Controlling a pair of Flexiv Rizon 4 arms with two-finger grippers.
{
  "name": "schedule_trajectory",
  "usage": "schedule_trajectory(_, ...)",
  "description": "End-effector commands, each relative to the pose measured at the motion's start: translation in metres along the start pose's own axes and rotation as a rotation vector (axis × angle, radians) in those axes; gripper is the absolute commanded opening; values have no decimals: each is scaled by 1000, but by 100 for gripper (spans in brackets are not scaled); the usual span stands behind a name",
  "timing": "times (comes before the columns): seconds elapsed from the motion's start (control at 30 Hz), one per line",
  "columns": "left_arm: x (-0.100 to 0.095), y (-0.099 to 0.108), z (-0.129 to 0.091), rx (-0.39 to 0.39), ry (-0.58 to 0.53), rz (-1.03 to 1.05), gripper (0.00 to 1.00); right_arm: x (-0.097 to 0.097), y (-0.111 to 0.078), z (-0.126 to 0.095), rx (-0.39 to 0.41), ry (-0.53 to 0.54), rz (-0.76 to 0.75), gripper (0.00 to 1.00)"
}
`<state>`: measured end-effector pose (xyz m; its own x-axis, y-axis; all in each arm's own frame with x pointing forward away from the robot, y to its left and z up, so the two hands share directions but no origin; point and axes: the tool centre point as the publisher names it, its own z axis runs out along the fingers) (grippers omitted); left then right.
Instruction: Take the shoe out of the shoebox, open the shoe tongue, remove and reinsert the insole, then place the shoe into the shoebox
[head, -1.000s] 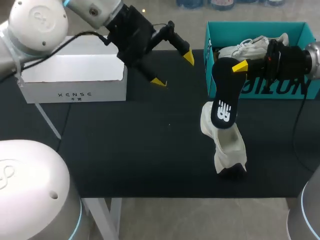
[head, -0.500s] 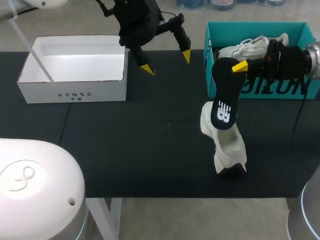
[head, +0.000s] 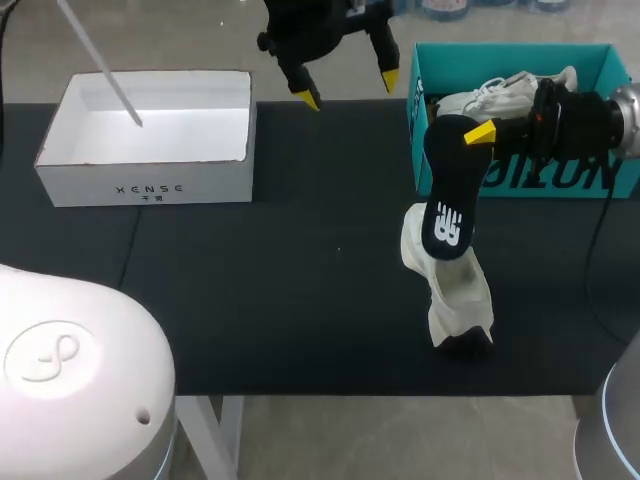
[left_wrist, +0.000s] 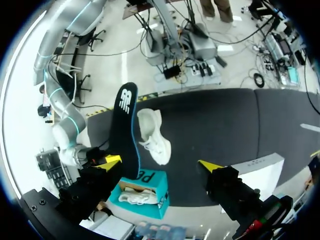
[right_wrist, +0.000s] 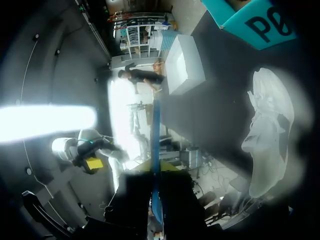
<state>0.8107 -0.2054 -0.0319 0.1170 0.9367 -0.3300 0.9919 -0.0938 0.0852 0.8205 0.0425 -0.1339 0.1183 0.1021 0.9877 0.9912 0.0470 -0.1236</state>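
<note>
The white shoe stands on the black mat, heel toward the front edge, also visible in the left wrist view and beside my right gripper. My right gripper is shut on the top end of the black insole, which hangs down over the shoe's opening. From its own wrist view the insole shows edge-on between the fingers. The teal shoebox sits at the back right with a second white shoe inside. My left gripper hovers open and empty over the table's far edge.
An open white box sits at the back left of the mat. The left arm's base bulges into the head view's lower left corner. Bare black mat lies between the white box and the shoe.
My left arm has swung away from the white box and risen toward the table's far edge, gripper still open. The right arm, insole and shoe have kept still.
</note>
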Motion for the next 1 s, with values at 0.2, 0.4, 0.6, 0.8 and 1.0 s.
schedule_trajectory(0.2, -36, 40, 7, -16, 287, -50, 100, 0, 0, 0, 1, -2, 1, 0)
schedule_trajectory(0.4, -41, 40, 9, -15, 266, -80, 100, 0, 0, 0, 1, -2, 1, 0)
schedule_trajectory(0.6, -41, 40, 9, -15, 266, -80, 100, 0, 0, 0, 1, -2, 1, 0)
schedule_trajectory(0.8, -41, 40, 9, -15, 266, -80, 100, 2, -1, 0, 15, -30, -1, 0)
schedule_trajectory(1.0, -41, 40, 9, -15, 266, -80, 100, -1, -21, -3, 20, -37, 7, 0)
